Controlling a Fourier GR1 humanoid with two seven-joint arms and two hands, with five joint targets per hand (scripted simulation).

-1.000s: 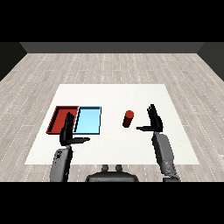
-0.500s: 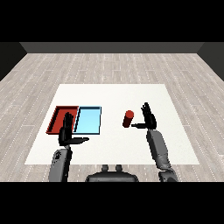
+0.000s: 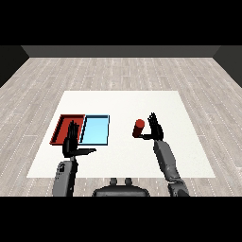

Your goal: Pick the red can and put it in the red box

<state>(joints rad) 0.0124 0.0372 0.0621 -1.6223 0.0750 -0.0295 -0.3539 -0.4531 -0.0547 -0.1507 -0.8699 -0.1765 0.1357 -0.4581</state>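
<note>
Moved leftward since earlier, right robot hand point(image 3: 154, 128) now held open just beside red can point(image 3: 139, 127); left robot hand point(image 3: 72, 144) open, overlapping red tray point(image 3: 61, 127); bare desk point(image 3: 123, 101) beyond.

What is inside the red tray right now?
Nothing shows inside the red tray. The left hand covers its near right corner, so that bit stays hidden. The red can stands on the table beside the right hand.
</note>
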